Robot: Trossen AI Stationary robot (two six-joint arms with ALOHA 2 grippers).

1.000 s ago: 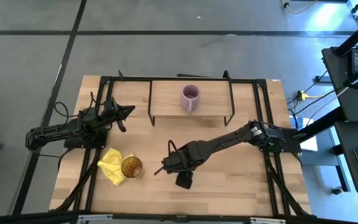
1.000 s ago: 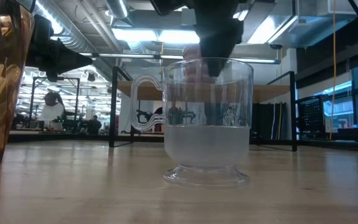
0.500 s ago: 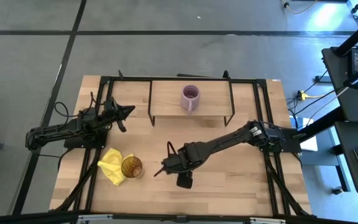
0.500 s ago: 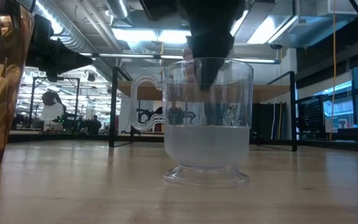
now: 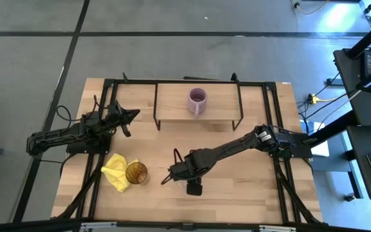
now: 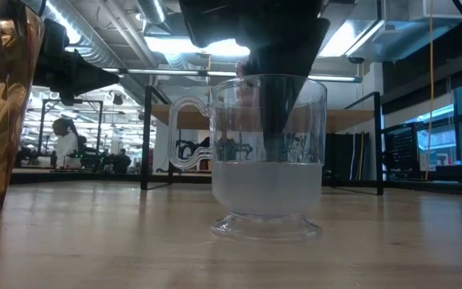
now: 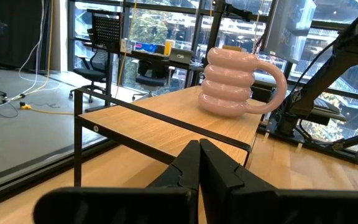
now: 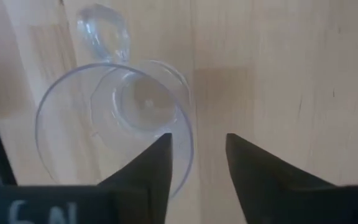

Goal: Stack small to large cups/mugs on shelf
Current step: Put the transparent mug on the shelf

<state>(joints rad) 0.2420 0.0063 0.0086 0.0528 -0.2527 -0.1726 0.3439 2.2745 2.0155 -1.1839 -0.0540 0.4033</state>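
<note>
The small clear glass cup (image 6: 267, 185) stands upright on its foot on the tabletop, near the middle front. My right gripper (image 8: 197, 140) is open above it, pointing down. One finger (image 6: 275, 112) reaches inside the cup (image 8: 114, 118) and the other stands outside its wall, and neither touches it. The purple mug (image 5: 198, 100) stands upright on the low wooden shelf (image 5: 172, 109) at the back. The amber ribbed tumbler (image 5: 136, 173) stands at the front left. My left gripper (image 7: 199, 162) is shut and empty, left of the shelf.
A yellow cloth (image 5: 114, 169) lies against the amber tumbler on its left side. The small black camera block (image 5: 193, 187) on my right wrist hangs just in front of the clear cup. The shelf's black wire legs (image 5: 158, 119) stand on the tabletop. People show far off in the room behind.
My right gripper has come down over the clear cup, so that one finger now reaches well inside it. It has also turned slightly. The cup has stayed in place.
</note>
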